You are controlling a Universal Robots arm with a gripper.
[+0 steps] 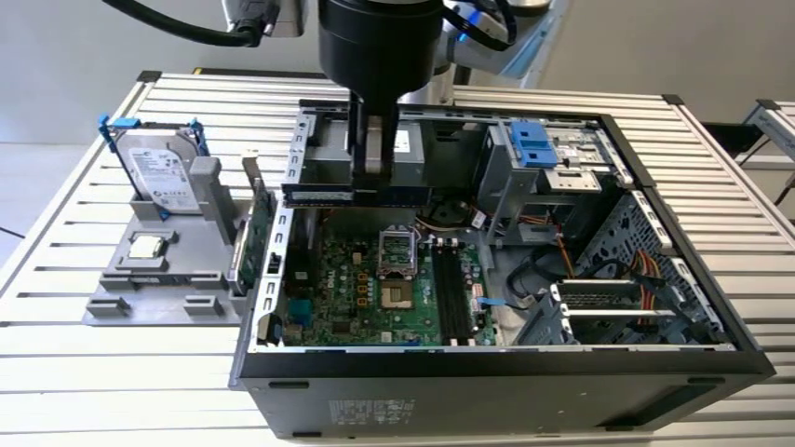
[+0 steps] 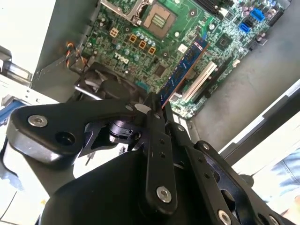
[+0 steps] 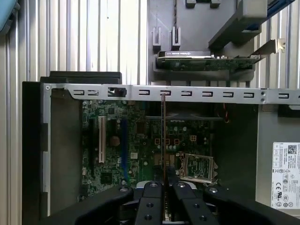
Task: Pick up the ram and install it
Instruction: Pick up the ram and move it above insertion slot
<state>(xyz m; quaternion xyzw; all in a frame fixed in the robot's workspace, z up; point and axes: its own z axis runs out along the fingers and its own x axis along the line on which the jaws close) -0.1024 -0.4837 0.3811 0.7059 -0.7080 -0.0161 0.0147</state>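
An open black metal computer case (image 1: 497,368) lies on its side under the gripper, and its green motherboard (image 1: 354,279) faces up directly below the fingers. The thick black arm (image 1: 379,37) points straight down over the case opening. Its black gripper (image 1: 372,184) is closed to a narrow gap, pinching the slim, dark, stick-shaped ram (image 1: 316,196) at its middle. The ram is held level and on edge above the board, sticking out past both sides of the fingertips.

One ram (image 1: 316,196), one gripper (image 1: 372,182), one hard drive (image 1: 162,172), one green expansion card (image 1: 259,240), one open computer case (image 1: 497,368).
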